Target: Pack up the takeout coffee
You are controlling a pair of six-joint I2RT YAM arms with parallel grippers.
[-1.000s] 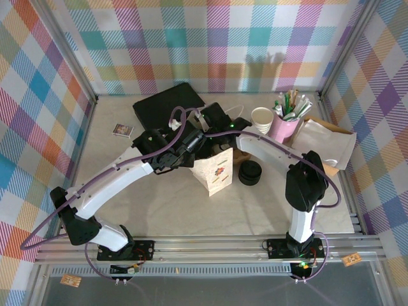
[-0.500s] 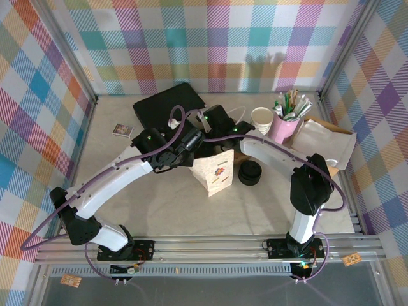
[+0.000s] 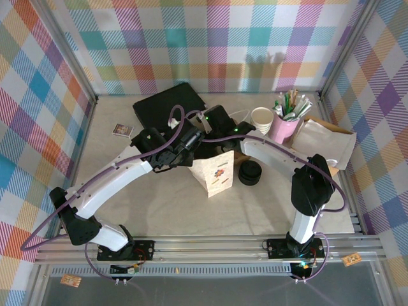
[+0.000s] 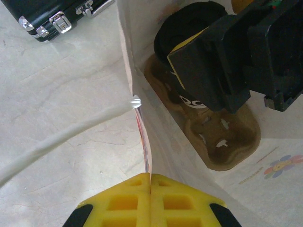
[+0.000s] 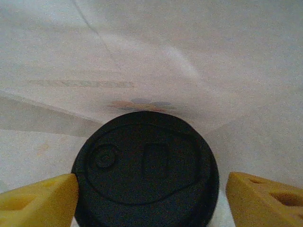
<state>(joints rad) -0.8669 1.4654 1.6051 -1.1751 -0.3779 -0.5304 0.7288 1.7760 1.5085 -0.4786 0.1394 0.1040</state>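
Count, all views: 1 paper bag [image 3: 218, 175], white, flower print. 1 lidded cup [image 5: 147, 165]. 2 cardboard carriers [image 4: 222, 137]. 1 open white cup [image 3: 261, 116], far right. 1 pink cup [image 3: 284, 129] of sticks. 1 black lid stack [image 3: 250, 172]. 1 black case [image 3: 167, 105], far. 1 small packet [image 3: 123, 130], far left. 2 small tags [image 3: 70, 280] [image 3: 350, 259], near edge.

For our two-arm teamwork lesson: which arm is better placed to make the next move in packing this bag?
Right, probably. The right fingers stand open beside the lidded coffee cup inside the paper bag, free to lift out. The left fingers pinch the bag's edge, holding it open.
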